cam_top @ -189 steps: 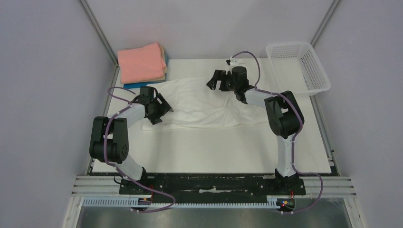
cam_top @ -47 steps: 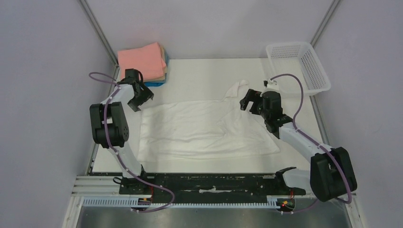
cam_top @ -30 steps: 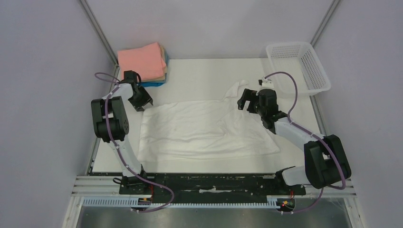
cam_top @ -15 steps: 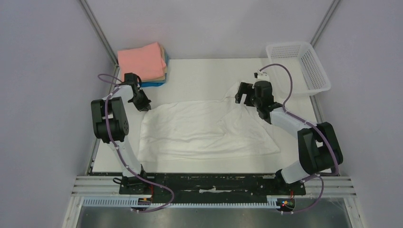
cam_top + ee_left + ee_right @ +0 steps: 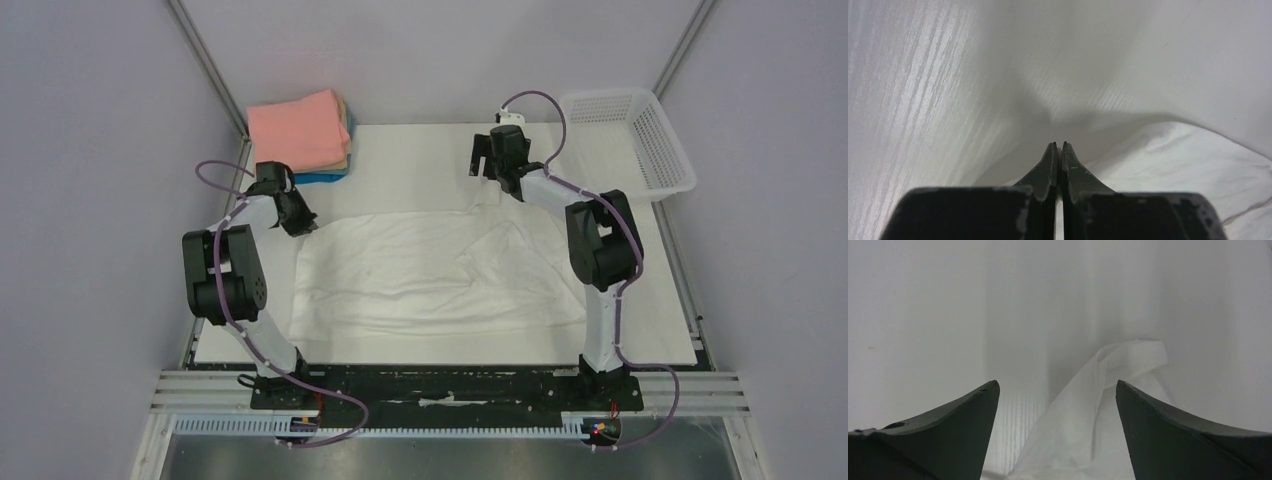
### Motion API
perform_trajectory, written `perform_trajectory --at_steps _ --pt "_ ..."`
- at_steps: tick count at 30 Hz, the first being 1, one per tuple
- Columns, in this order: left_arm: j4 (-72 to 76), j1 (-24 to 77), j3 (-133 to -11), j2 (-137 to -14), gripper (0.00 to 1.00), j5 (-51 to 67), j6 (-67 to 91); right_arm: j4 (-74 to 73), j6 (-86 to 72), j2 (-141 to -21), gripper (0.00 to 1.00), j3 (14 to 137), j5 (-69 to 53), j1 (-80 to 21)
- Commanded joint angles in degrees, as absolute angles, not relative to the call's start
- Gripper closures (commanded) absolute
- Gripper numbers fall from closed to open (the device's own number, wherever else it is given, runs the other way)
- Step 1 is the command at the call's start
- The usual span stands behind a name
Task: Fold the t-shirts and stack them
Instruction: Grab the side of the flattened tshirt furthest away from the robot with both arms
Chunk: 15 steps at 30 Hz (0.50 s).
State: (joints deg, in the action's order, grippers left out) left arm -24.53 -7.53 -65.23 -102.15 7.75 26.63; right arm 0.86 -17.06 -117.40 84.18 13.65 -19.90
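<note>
A plain white t-shirt (image 5: 430, 270) lies spread across the middle of the table. My left gripper (image 5: 297, 218) sits at its far-left corner with the jaws pressed together; in the left wrist view a thin sliver of white cloth (image 5: 1198, 170) shows between them. My right gripper (image 5: 483, 160) hovers open at the shirt's far-right end. In the right wrist view a raised fold of sleeve (image 5: 1098, 405) lies between the wide-spread fingers (image 5: 1158, 415), touching neither. Folded t-shirts are stacked at the far left, salmon-pink (image 5: 298, 130) on top and blue (image 5: 312, 177) at the bottom.
A white lattice basket (image 5: 667, 150) stands at the far right corner. Metal frame posts rise at both far corners. The left arm's elbow (image 5: 222, 280) stands beside the shirt's left edge, and the right arm's elbow (image 5: 600, 240) stands over its right edge.
My left gripper has shut at the shirt's far-left corner. The right arm has swung farther back and left, from beside the sleeve to beyond it, jaws staying wide.
</note>
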Motion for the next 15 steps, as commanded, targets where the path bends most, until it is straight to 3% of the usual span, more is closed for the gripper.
perform_trajectory --at_steps 1,7,11,13,15 --pt "-18.2 -7.5 -62.8 -97.6 0.98 7.4 28.8 -2.9 -15.4 -124.4 0.14 92.7 19.8 -20.0" --pt "-17.0 -7.4 -61.6 -96.4 0.98 7.2 28.7 -3.9 -14.8 -131.0 0.28 99.1 20.5 -20.0" --pt "-16.8 -7.4 -60.6 -95.6 0.98 6.9 28.6 -4.2 -16.2 -131.9 0.32 98.5 20.9 -20.0" --pt "-16.8 -7.3 -60.6 -95.6 0.98 7.0 28.9 -4.1 -16.3 -132.2 0.37 98.4 20.9 -20.0" --pt "-16.7 -7.4 -60.6 -95.6 0.98 7.4 29.0 -3.6 -16.2 -132.0 0.49 98.2 20.9 -20.0"
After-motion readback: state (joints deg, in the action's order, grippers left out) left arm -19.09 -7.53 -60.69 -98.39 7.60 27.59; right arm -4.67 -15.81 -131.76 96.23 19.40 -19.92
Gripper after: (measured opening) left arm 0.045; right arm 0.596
